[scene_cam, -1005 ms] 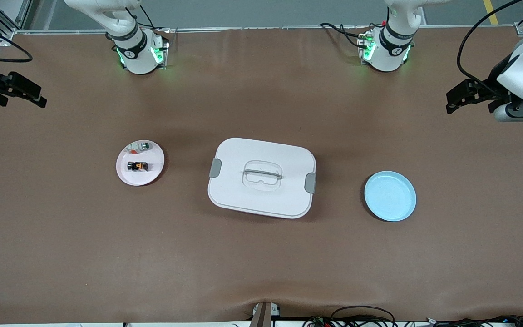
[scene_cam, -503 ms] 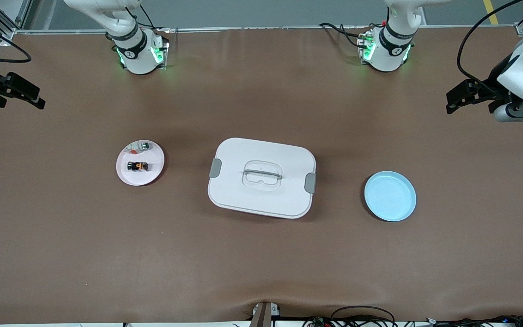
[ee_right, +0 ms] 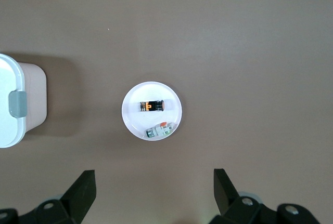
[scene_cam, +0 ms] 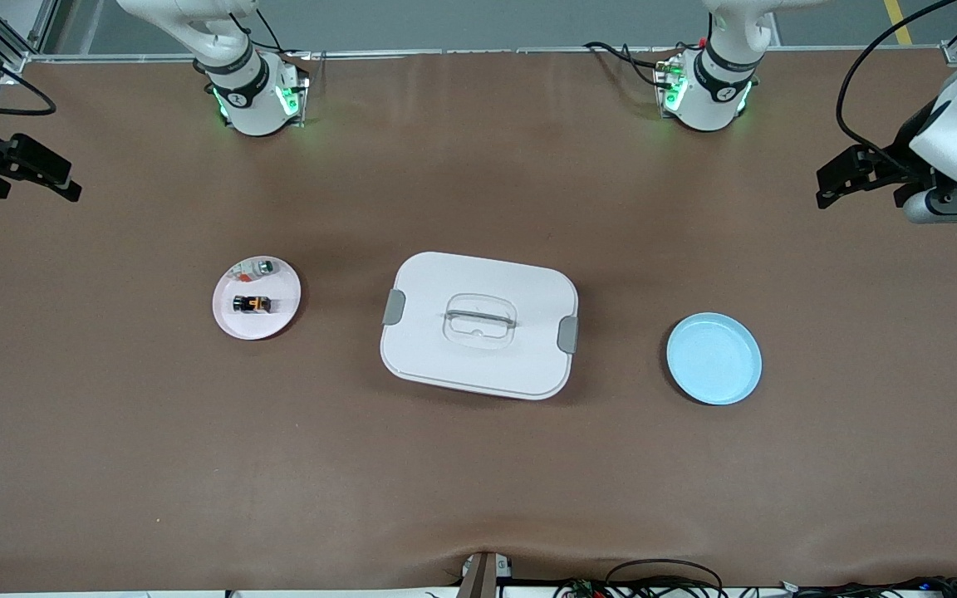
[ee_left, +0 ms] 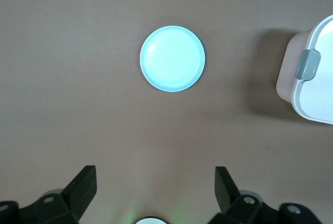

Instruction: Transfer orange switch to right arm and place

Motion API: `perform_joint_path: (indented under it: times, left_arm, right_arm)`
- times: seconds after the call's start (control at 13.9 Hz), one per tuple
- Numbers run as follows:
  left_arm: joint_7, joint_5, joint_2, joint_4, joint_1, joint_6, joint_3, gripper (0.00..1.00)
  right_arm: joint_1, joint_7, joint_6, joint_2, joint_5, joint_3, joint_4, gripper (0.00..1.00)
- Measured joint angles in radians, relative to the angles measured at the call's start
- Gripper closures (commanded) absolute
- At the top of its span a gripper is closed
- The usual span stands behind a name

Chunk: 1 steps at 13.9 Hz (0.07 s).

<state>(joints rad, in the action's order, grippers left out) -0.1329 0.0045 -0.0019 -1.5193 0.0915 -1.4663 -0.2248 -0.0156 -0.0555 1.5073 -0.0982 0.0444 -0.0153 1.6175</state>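
The orange switch (scene_cam: 252, 304), a tiny black block with an orange part, lies on a small white plate (scene_cam: 279, 320) toward the right arm's end of the table. It also shows in the right wrist view (ee_right: 152, 105), on the plate (ee_right: 151, 91). My right gripper (scene_cam: 70, 184) hangs open and empty high over the table edge at its end, well apart from the plate; its jaws (ee_right: 155, 182) stand wide. My left gripper (scene_cam: 821, 189) is open and empty over the left arm's end of the table, and shows in its wrist view (ee_left: 156, 182).
A small silver-white piece with a red bit (scene_cam: 252, 267) shares the white plate (ee_right: 160, 130). A white lidded box (scene_cam: 445, 357) with grey clasps stands mid-table. An empty light blue plate (scene_cam: 714, 359) sits toward the left arm's end and shows in the left wrist view (ee_left: 172, 57).
The right gripper has drifted slightly toward its end of the table. The left arm and all the things on the table have not moved.
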Motion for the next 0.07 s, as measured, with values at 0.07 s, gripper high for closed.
perform_joint_path:
  times: [0.07]
  left_arm:
    - [0.000, 0.000, 0.000, 0.000, 0.000, 0.000, 0.000, 0.00]
  right_arm:
    - [0.000, 0.000, 0.000, 0.000, 0.000, 0.000, 0.000, 0.00]
